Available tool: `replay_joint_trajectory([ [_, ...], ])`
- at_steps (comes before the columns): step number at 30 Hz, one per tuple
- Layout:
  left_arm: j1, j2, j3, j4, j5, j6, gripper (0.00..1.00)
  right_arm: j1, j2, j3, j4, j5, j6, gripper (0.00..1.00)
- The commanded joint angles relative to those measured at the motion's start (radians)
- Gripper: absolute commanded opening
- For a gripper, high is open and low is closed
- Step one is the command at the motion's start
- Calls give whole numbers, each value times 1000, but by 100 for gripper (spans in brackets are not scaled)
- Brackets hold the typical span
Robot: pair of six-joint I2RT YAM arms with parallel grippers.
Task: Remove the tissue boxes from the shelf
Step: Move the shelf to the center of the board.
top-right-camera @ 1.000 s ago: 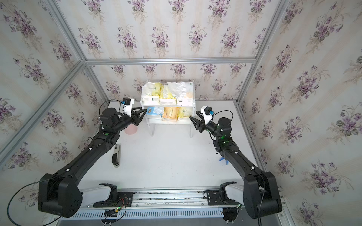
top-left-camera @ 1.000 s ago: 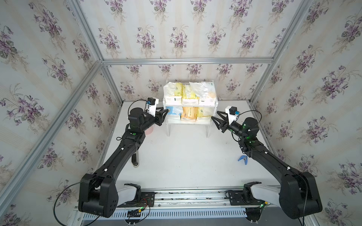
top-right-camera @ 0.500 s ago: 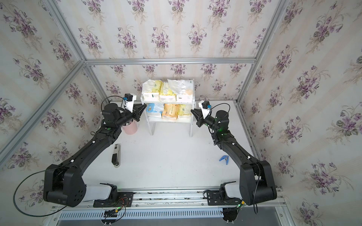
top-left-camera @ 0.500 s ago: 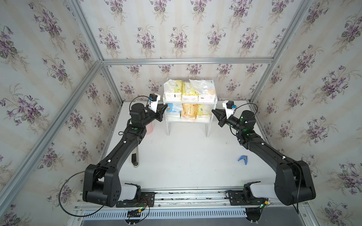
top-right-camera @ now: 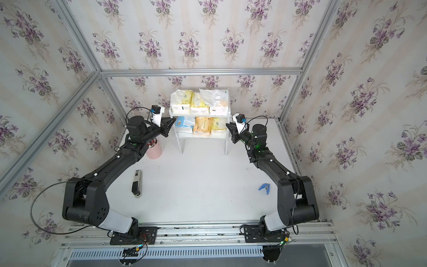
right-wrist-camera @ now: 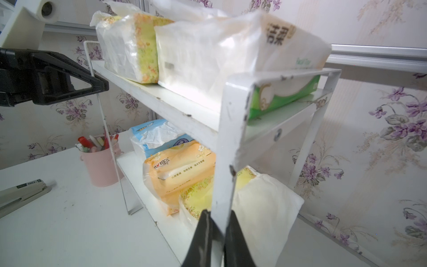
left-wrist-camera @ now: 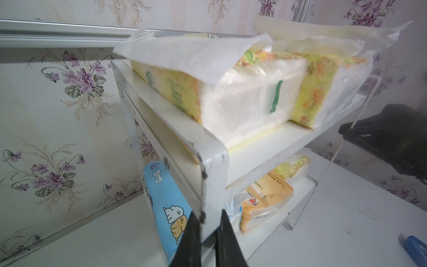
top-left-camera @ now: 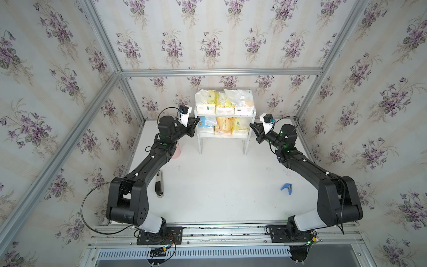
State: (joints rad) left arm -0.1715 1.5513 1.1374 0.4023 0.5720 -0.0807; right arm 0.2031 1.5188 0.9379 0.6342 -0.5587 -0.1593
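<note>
**Both claws pinched on the shelf's side panels, six tissue packs on its tiers**

*Top views.* In both top views the left claw (top-left-camera: 196, 120) meets the front edge of the left side panel of the shelf (top-left-camera: 225, 114). The right claw (top-left-camera: 251, 126) meets the front edge of the right panel. The gap between the jaws cannot be judged from here. The tissue packs (top-left-camera: 223, 104) fill both tiers, three above and three below, all lying between the two claws. The shelf stands at the back of the table (top-left-camera: 219, 180). A pen cup (top-right-camera: 154, 150) sits just under the left arm, a stapler (top-right-camera: 137, 183) lies further forward, and a blue clip (top-right-camera: 264, 187) lies near the right arm.

*Left wrist view.* The left claw (left-wrist-camera: 208, 213) is pressed together on the white front edge of the shelf (left-wrist-camera: 212, 161), one finger on each face. The blue-and-white pack (left-wrist-camera: 166, 203) lies just behind the pinched edge on the lower tier. The orange pack (left-wrist-camera: 265, 191) is beside it, and a yellow pack (left-wrist-camera: 175, 92) lies on the upper tier.

*Right wrist view.* The right claw (right-wrist-camera: 218, 212) pinches the other panel's front edge in the same way. A lower yellow pack (right-wrist-camera: 198, 196) lies just beside the pinched edge, next to the orange pack (right-wrist-camera: 180, 171). A white pack (right-wrist-camera: 208, 57) sits above. The left claw (right-wrist-camera: 101, 85) shows at the far panel, above the pen cup (right-wrist-camera: 101, 166).
</note>
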Motion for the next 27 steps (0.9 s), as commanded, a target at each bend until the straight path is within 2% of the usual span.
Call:
replay_joint_trajectory([
  [1,-20,40,49,-16,73,-54,4,-4,42,33,-24,-25,-79,0],
  [3,-20,35,28,25,79,-59,13,-8,45,27,-3,-24,-62,0],
  [8,-17,-21,-34,41,17,-42,37,-8,25,9,3,-19,-34,28],
  [10,-17,-60,-54,17,12,-34,54,-10,-13,-19,1,26,-34,39],
  [12,-17,-115,-100,25,-21,-33,75,-20,-62,-51,0,57,-28,48],
  [16,-13,-276,-241,68,-120,-45,99,-27,-195,-105,-49,82,-37,61],
  [23,-6,-506,-349,-156,-264,-71,99,-14,-388,-109,-215,85,-119,63],
  [27,-3,-604,-399,-309,-318,-159,99,73,-425,-24,-407,134,-274,61],
])
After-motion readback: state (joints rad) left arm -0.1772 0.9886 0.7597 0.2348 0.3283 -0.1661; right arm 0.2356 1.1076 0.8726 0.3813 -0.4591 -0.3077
